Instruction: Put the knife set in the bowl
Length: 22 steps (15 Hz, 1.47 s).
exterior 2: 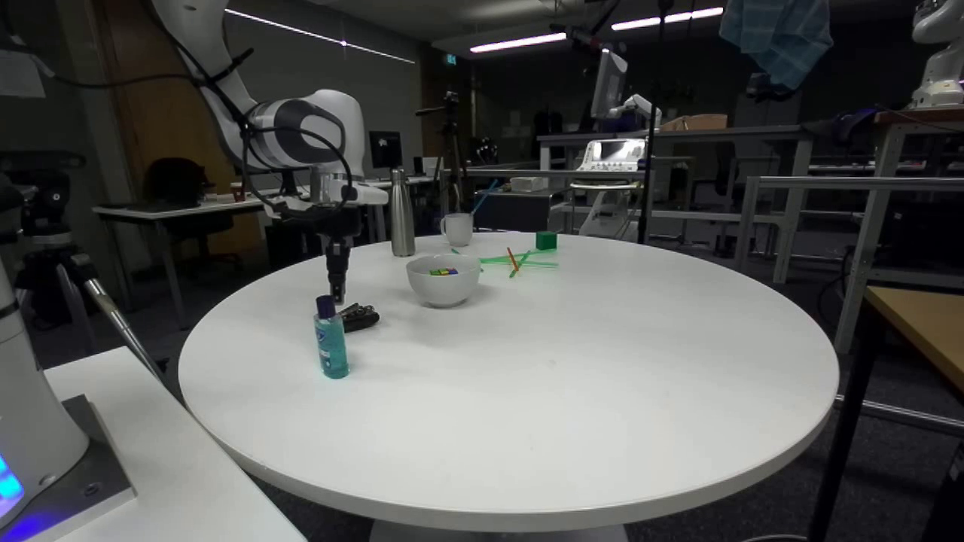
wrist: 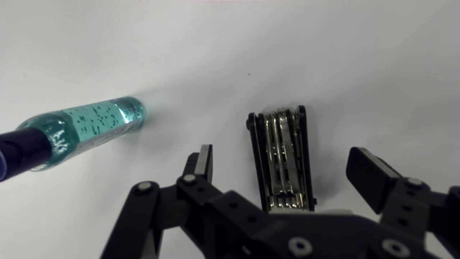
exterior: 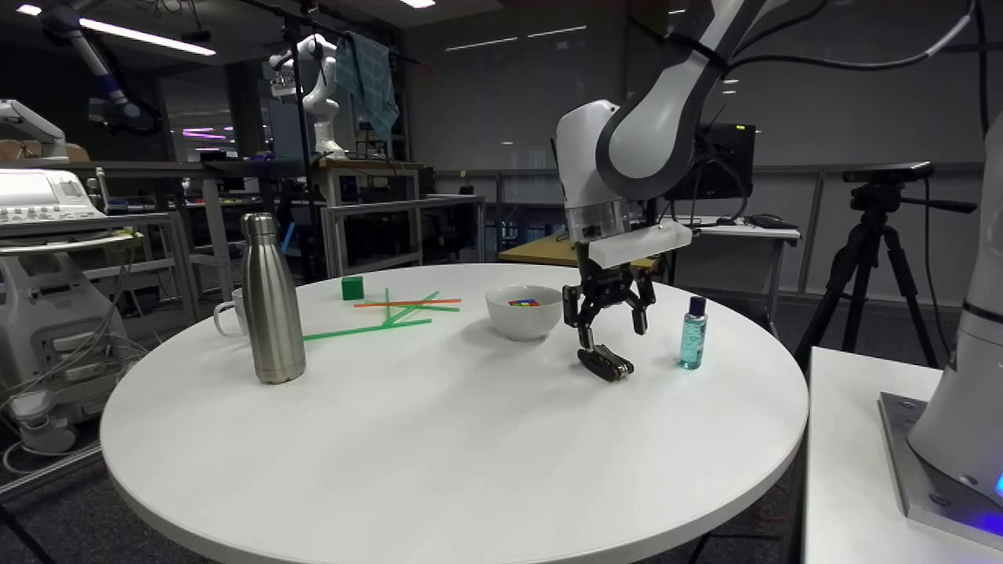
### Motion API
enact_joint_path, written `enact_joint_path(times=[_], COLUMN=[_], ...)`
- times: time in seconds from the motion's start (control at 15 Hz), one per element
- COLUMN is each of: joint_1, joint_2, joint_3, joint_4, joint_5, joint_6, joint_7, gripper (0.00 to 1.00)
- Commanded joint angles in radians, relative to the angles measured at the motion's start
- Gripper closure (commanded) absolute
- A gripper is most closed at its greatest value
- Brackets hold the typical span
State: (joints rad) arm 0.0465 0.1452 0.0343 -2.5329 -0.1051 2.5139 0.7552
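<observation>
The knife set [exterior: 605, 363] is a folded black multi-tool with shiny metal pieces, lying flat on the white table; it also shows in an exterior view [exterior 2: 363, 318] partly behind the teal bottle. In the wrist view the knife set [wrist: 284, 154] lies lengthwise between the two fingers, apart from both. My gripper [exterior: 613, 329] is open and empty, pointing down just above the knife set; its fingers also show in the wrist view [wrist: 282, 160]. The white bowl [exterior: 523, 319] stands upright beside the gripper with a colourful cube inside; it shows in both exterior views [exterior 2: 444, 288] but not in the wrist view.
A teal bottle [exterior: 693, 337] with a dark cap stands close to the knife set and left of the fingers in the wrist view [wrist: 97, 124]. A steel bottle [exterior: 272, 305], white mug [exterior 2: 457, 229], green block [exterior: 353, 287] and coloured sticks [exterior: 407, 303] are farther off.
</observation>
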Motion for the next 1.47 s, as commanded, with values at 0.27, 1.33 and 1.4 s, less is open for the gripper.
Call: enact_joint_path(times=[0.27, 1.33, 1.4], joint_1=[0.004, -0.003, -0.002], joint_2=[0.009, 0.075, 0.081], joint_3=[-0.031, -0.031, -0.032], joint_4=[-0.019, 0.001, 0.004], joint_5=[0.008, 0.148, 0.145], joint_6=[-0.01, 0.079, 0.08], joint_7=[-0.154, -0.334, -0.342], gripper=[0.0, 0.0, 0.0])
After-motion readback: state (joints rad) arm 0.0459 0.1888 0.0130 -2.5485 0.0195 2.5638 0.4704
